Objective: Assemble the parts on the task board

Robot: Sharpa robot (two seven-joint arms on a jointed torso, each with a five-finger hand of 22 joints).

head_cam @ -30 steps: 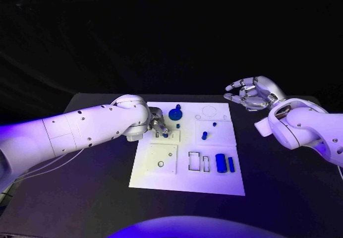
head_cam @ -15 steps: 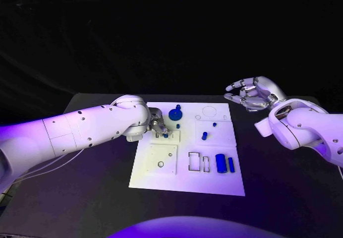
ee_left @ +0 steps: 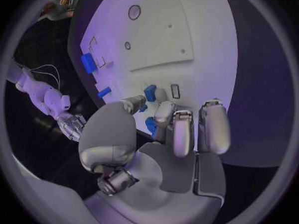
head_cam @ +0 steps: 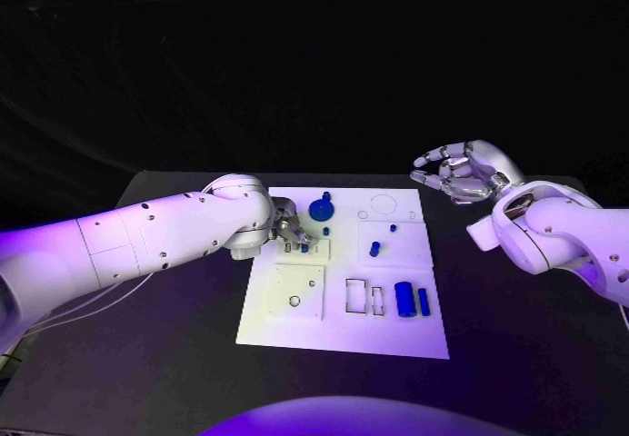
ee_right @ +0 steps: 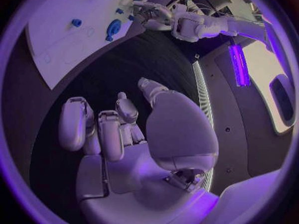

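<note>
Little has been shifted since the earlier frames — the left hand (head_cam: 291, 232) is still kept low over the upper left of the white board (head_cam: 344, 318), and a small blue piece (ee_left: 150, 92) sits below its shut, empty fingertips (ee_left: 163, 112), at a slot. Off the board's far right corner, the right hand (head_cam: 459, 172) is held raised with fingers curled, nothing in it. A blue disc (head_cam: 321, 210) and two blue bars (head_cam: 412, 299) are left lying on the board.
</note>
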